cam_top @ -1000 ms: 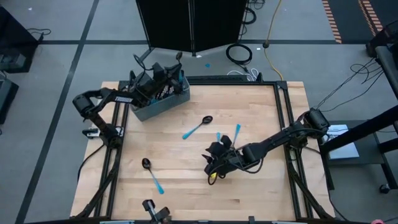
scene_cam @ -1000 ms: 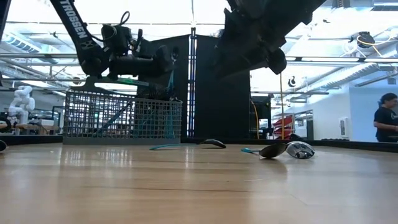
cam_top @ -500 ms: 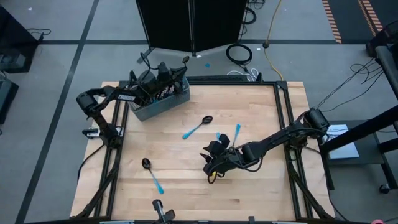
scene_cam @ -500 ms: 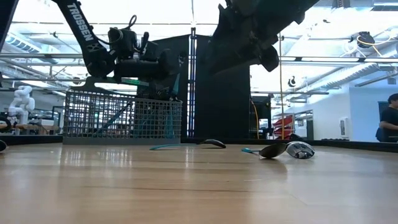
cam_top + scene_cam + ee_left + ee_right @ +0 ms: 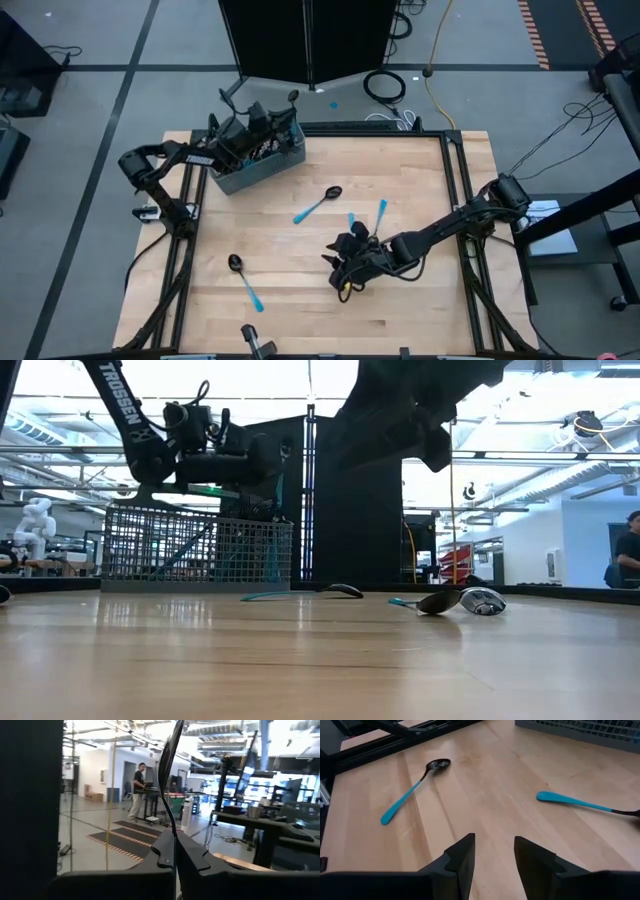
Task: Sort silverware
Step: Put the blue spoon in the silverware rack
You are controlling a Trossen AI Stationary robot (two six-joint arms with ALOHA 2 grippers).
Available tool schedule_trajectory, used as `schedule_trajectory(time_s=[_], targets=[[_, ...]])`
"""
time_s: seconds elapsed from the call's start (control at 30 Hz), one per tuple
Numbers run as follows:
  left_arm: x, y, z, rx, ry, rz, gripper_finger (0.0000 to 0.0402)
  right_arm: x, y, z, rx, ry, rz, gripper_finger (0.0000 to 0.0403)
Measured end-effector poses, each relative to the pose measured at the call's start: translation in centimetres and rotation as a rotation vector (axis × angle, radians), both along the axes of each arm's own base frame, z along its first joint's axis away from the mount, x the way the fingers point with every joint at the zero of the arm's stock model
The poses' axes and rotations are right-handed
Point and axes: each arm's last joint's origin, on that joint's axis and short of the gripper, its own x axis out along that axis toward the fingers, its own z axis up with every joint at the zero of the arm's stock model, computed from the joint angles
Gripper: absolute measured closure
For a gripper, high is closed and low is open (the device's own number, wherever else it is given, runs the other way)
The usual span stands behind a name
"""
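The grey wire-mesh basket point(image 5: 255, 160) stands at the table's far left with several blue-handled pieces in it. My left gripper point(image 5: 285, 120) hovers level above the basket's right end, shut on a spoon point(image 5: 293, 98) that stands head up. My right gripper point(image 5: 338, 272) is open above the bare wood near the table's middle and touches nothing. Loose silverware lies flat on the table. One spoon point(image 5: 318, 205) is at the centre and another point(image 5: 243, 280) is near the left. Two blue handles point(image 5: 381, 210) show beside the right arm. My left gripper pinches the spoon between its two shut fingers point(image 5: 192, 862), where the dark metal neck point(image 5: 174, 827) meets the handle. The fingers come level from the table's left and lie across the spoon. It is lifted clear and upright, with the bowl point(image 5: 170, 755) above and the blue handle point(image 5: 280, 488) hanging toward the basket.
A black cabinet point(image 5: 305, 35) stands beyond the far edge. Black rails frame the table point(image 5: 455, 200). Bare wood lies between the loose spoons, under the right gripper. In the right wrist view a spoon point(image 5: 412, 790) and a blue handle point(image 5: 570, 800) lie ahead of the fingers.
My right gripper has shifted a little toward the table's near edge, still above the wood. My left gripper has swayed slightly over the basket's right end with the spoon still in it. The loose silverware has not moved.
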Motion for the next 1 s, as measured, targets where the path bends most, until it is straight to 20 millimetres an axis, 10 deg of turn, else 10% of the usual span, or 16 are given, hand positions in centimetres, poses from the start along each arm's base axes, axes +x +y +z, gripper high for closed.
schedule_trajectory(time_s=[1.0], targets=[[0.5,-0.2,2.7,0.016,0.086,0.063,0.0401,0.2,-0.6,0.0,-0.016,0.005,-0.007,0.0273]])
